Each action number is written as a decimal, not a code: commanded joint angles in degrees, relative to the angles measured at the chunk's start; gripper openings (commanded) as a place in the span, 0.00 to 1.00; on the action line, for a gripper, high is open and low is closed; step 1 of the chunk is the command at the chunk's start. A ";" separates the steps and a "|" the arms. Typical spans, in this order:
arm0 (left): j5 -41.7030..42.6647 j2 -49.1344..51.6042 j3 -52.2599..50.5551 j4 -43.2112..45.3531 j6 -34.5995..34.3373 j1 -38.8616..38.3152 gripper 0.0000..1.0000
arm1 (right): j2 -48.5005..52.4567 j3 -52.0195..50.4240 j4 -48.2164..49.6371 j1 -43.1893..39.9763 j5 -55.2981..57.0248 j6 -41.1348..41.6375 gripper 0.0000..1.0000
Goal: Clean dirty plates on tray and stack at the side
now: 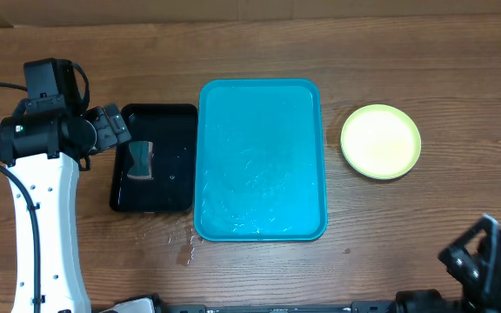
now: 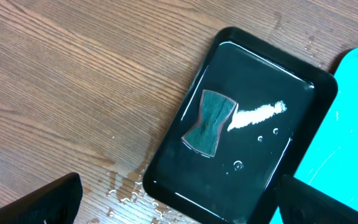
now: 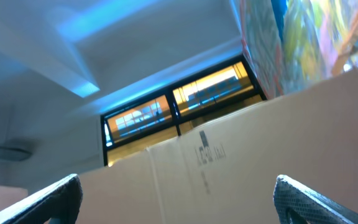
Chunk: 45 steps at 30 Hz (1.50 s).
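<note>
Left gripper [image 2: 180,182] hovering over black tray [image 2: 272,162], fingers spread, empty; right gripper [image 3: 176,185] gaping, facing upward. Yellow-green plate [image 1: 380,142] lying right of turquoise tray [image 1: 262,161]: probably light, stiff, slick; pinching rim advisable.

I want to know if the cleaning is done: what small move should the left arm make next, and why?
Probably lift the left gripper away from the black tray, toward rest. The turquoise tray holds no plates, a yellow-green plate sits on the table to its right, the sponge lies in the black tray, and the gripper is open and empty.
</note>
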 commanded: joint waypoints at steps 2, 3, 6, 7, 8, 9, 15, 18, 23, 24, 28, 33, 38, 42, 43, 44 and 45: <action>0.28 0.11 0.87 0.07 -0.96 -0.02 1.00 | -0.48 -5.33 0.52 0.22 -0.09 -0.26 1.00; 0.28 0.11 0.87 0.07 -0.96 -0.02 1.00 | -0.48 -6.78 0.52 0.22 -0.98 -0.90 1.00; 0.28 0.09 0.87 0.07 -0.96 -0.02 1.00 | -0.50 -10.14 1.01 0.22 -4.50 -4.28 1.00; 0.28 0.09 0.87 0.07 -0.96 -0.02 1.00 | -0.50 -11.23 1.07 0.22 -5.88 -5.62 1.00; 0.28 0.11 0.87 0.07 -0.96 -0.02 1.00 | -0.50 -12.04 1.05 0.22 -7.02 -6.80 1.00; 0.28 0.11 0.87 0.07 -0.96 -0.02 1.00 | -0.50 -12.96 0.92 0.22 -8.28 -8.35 1.00; 0.28 0.09 0.87 0.07 -0.96 -0.02 1.00 | -0.50 -17.18 -2.16 0.15 -9.44 -12.31 1.00; 0.28 0.11 0.87 0.07 -0.96 -0.02 1.00 | -0.50 -18.95 -5.20 0.11 -9.46 -12.72 1.00; 0.28 0.09 0.87 0.07 -0.96 -0.02 1.00 | -0.55 -21.53 -11.02 0.11 -12.07 -17.03 1.00; 0.28 0.09 0.87 0.07 -0.96 -0.02 1.00 | -0.55 -22.14 -11.56 0.11 -12.37 -17.59 0.99; 0.28 0.11 0.87 0.07 -0.96 -0.02 1.00 | -0.55 -22.27 -20.87 0.11 -12.39 -19.15 1.00; 0.28 0.09 0.87 0.07 -0.96 -0.02 1.00 | -0.55 -22.27 -27.23 0.11 -12.44 -20.85 1.00; 0.28 0.11 0.87 0.07 -0.96 -0.02 1.00 | -0.55 -22.27 -27.21 0.11 -12.17 -23.65 1.00; 0.28 0.11 0.87 0.07 -0.96 -0.02 1.00 | -0.55 -22.27 -27.19 0.11 -12.20 -23.61 1.00; 0.28 0.11 0.87 0.07 -0.96 -0.02 1.00 | -0.55 -22.27 -27.19 0.11 -12.20 -23.63 1.00; 0.28 0.11 0.87 0.07 -0.96 -0.02 1.00 | -0.55 -22.27 -27.19 0.11 -12.17 -23.63 1.00; 0.28 0.11 0.87 0.07 -0.96 -0.02 1.00 | -0.55 -22.27 -27.19 0.11 -12.15 -23.63 1.00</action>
